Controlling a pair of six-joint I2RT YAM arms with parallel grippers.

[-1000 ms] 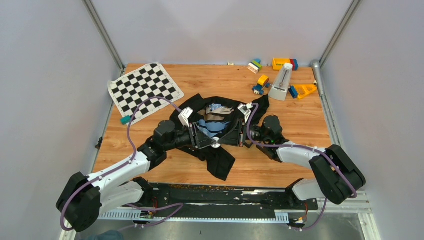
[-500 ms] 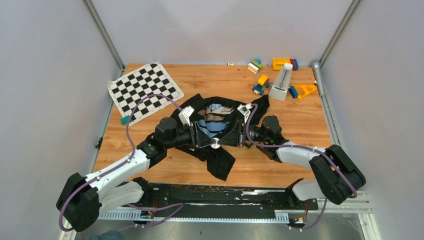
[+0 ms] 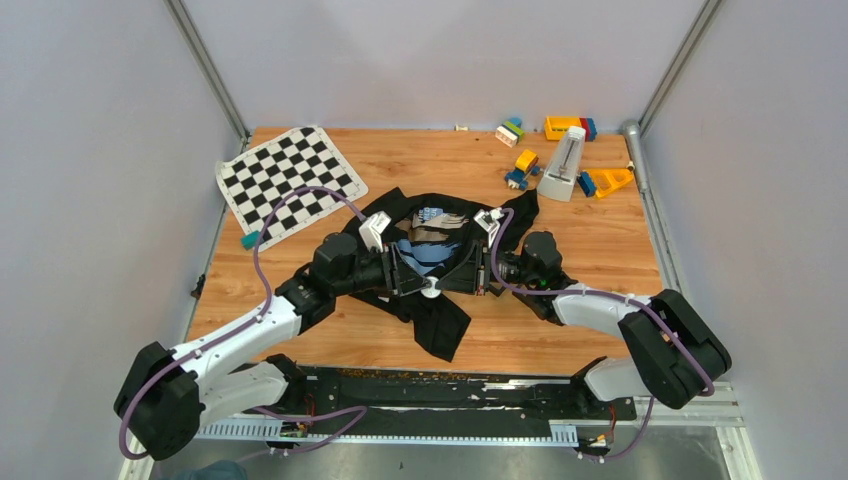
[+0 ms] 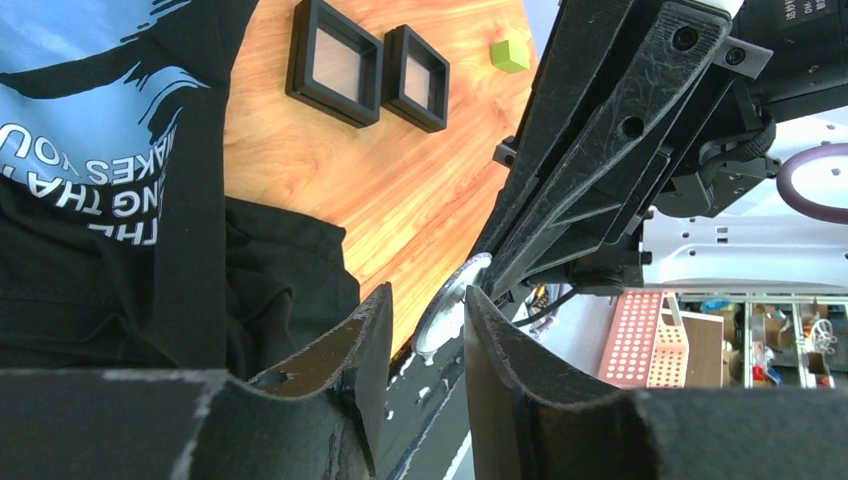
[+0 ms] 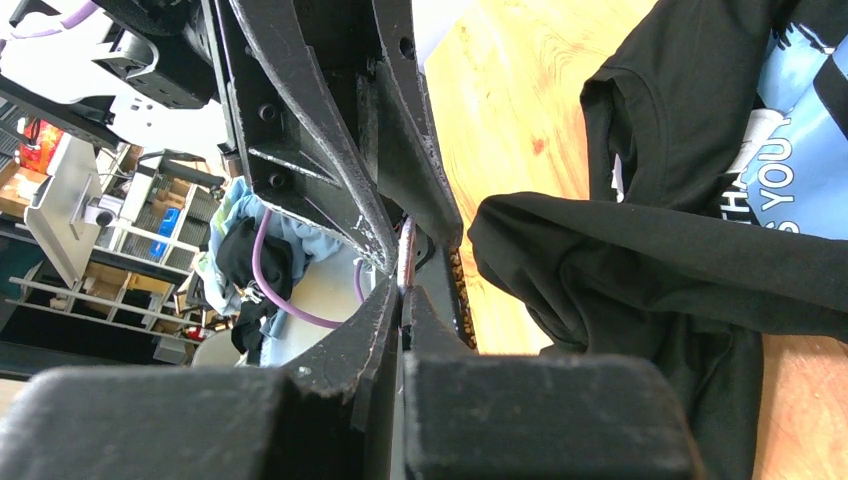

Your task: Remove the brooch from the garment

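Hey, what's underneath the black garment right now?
Only the wooden table shows around the garment, so it lies on that. Anything else beneath the cloth is covered.

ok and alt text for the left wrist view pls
A silvery brooch shows between the open fingers of the left gripper, pinched at its edge by the right gripper reaching in from the upper right. The black garment with its blue print lies left, two square black trays on the wooden table behind.

Top camera looks down from behind; 2 close wrist cameras face each other; all 3 show the garment [image 3: 441,322].
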